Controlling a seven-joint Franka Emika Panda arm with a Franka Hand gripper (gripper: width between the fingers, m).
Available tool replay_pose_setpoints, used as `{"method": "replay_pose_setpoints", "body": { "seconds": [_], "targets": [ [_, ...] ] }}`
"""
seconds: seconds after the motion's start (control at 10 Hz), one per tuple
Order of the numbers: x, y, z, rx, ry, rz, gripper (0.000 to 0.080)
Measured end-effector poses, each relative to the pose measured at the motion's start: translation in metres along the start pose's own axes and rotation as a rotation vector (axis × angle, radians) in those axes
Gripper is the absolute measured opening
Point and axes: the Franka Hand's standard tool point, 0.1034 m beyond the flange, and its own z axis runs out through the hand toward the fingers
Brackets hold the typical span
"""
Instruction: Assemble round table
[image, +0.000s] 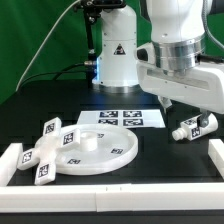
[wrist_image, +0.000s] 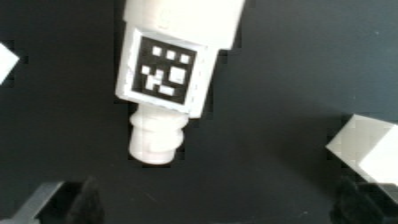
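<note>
Black tabletop (image: 30, 110) in front of a green backdrop (image: 30, 30), with a white robot base (image: 115, 55) at the back. Long white border rails (image: 110, 188) along the near edge and both sides. Thin flat marker board (image: 120, 118) lying mid-table, tags up.

Just in front of it, a wide rimmed round white plastic disc (image: 100, 152), flat on the table. At the disc's edge toward the exterior view's left, a smaller flat-armed white plastic piece (image: 55, 145), tagged on its arms and touching or overlapping the rim; cannot tell which.

Well apart from both, toward the exterior view's right, a short thick white plastic cylinder (image: 195, 127) (wrist_image: 169, 60) lying on its side on the bare black surface, near the rail on that side. In the wrist view, a square black-and-white tag (wrist_image: 169, 65) on its body and a narrower ribbed stub (wrist_image: 157, 138) at one end.

Two-finger gripper (image: 172, 104) (wrist_image: 210, 203) hanging over that cylinder, clear of it. Dark fingers (wrist_image: 54, 203) spread wide, one to each side of the stub's line. Nothing between them, nothing held
</note>
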Motion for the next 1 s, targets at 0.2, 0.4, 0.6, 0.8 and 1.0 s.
{"method": "replay_pose_setpoints", "body": {
  "seconds": [0.2, 0.4, 0.6, 0.8, 1.0],
  "targets": [
    [0.0, 0.0, 0.0, 0.001, 0.001, -0.002, 0.0649],
    [-0.017, 0.013, 0.021, 0.01, 0.004, 0.028, 0.0649],
    [-0.035, 0.027, 0.044, -0.018, -0.019, 0.039, 0.0649],
    [-0.032, 0.022, 0.041, -0.009, -0.014, 0.032, 0.0649],
    [-0.032, 0.022, 0.042, -0.009, -0.015, 0.031, 0.0524]
  ]
}}
